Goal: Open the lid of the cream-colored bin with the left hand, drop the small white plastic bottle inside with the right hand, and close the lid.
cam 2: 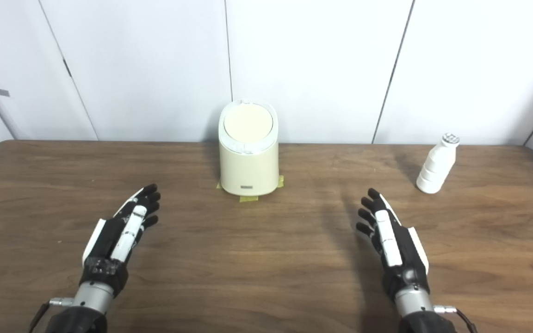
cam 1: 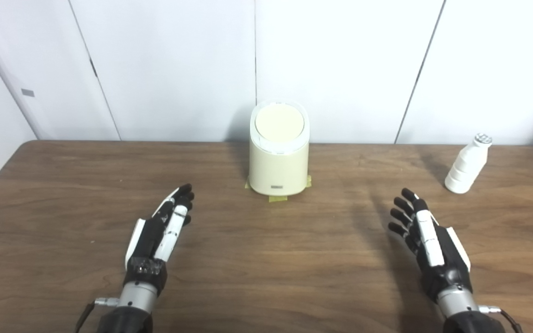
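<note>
Both hands — left (cam 1: 160, 226), right (cam 1: 426, 236) — lay empty, fingers extended; bin (cam 1: 279, 150) lid (cam 1: 279, 122) shut, bottle (cam 1: 467, 164) upright far right — both views matched.

Wooden table (cam 1: 266, 259), white wall panels (cam 1: 340, 60)

Both arms enter from the bottom edge, forearms angled slightly inward. Left hand (cam 1: 160, 229) sits lower left of frame — fingers (cam 1: 184, 192) extended and close together, pointing up and a little right, holding nothing. Right hand (cam 1: 426, 238) sits lower right — fingers (cam 1: 403, 208) extended and slightly fanned, pointing up and a little left, also empty. Both are turned edge-on, white back plates facing outward. Silver wrist cuffs are visible just above the bottom edge.
</note>
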Robot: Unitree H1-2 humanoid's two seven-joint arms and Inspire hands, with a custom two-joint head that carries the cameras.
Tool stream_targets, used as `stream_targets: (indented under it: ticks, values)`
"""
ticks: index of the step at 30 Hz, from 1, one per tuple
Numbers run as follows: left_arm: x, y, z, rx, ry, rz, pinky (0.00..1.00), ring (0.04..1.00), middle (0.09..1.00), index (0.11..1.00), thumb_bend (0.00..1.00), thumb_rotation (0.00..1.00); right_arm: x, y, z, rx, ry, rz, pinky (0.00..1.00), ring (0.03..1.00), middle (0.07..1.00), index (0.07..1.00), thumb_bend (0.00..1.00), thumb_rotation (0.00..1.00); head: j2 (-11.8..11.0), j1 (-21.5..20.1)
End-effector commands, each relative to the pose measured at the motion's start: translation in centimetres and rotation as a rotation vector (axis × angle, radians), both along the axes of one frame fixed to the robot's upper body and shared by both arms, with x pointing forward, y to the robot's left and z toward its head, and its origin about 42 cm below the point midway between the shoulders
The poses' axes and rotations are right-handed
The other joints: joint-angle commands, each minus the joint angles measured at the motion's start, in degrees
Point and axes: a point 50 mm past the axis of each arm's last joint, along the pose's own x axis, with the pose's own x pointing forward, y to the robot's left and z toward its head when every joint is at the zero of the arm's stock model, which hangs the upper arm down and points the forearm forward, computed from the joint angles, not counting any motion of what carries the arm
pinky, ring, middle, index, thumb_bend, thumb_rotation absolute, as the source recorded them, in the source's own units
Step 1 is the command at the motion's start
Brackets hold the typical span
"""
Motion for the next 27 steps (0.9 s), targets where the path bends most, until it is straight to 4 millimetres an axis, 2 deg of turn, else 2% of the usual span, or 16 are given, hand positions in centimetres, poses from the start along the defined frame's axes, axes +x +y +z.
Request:
stream_targets:
  ticks: [1, 17, 27]
  values:
    - [0.44, -0.12, 1.38, 0.004, -0.075, -0.012, 0.91, 0.922, 0.908, 0.920, 0.39, 0.78, 0.69, 0.09, 2.06, -0.010, -0.097, 0.014, 0.84, 0.897, 0.912, 0.919, 0.58, 0.92, 0.00, 0.09]
    - [0.44, -0.18, 1.33, -0.003, -0.069, -0.013, 0.92, 0.923, 0.906, 0.918, 0.39, 0.76, 0.63, 0.04, 2.17, -0.024, -0.102, 0.014, 0.83, 0.890, 0.908, 0.915, 0.60, 0.93, 0.09, 0.02]
    - [0.18, 0.01, 1.25, 0.035, -0.077, -0.029, 0.92, 0.928, 0.910, 0.928, 0.38, 0.74, 0.35, 0.37, 1.84, 0.000, -0.090, 0.018, 0.85, 0.899, 0.913, 0.923, 0.55, 0.92, -1.91, 0.59]
